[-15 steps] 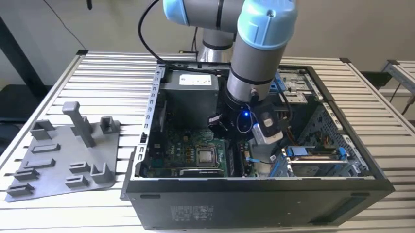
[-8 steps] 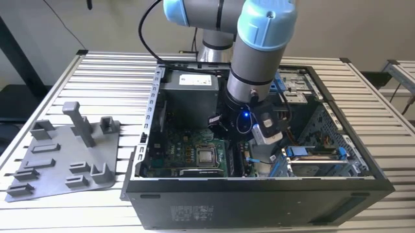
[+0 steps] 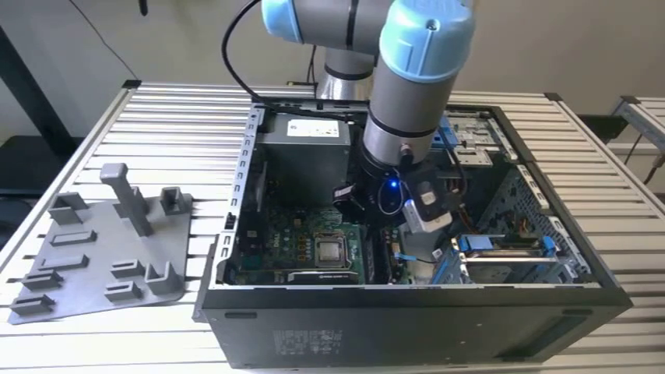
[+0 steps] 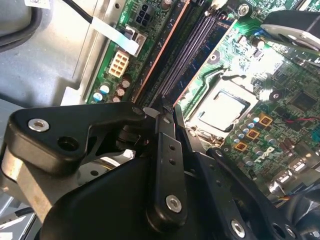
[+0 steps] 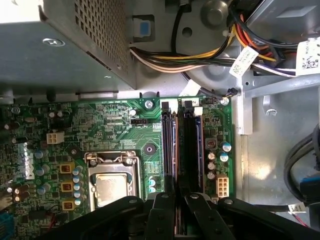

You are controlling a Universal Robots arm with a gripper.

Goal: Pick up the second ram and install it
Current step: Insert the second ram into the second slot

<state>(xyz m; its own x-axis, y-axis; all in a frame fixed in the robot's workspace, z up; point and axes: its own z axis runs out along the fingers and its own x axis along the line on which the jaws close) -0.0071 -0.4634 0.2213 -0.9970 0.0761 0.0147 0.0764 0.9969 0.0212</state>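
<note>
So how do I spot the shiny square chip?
Find the open black computer case on the slatted table. On its floor lies a green circuit board; the chip sits there in a metal frame beside long dark memory slots. It's the only flat silver square; its neighbours are thin strips.
</note>
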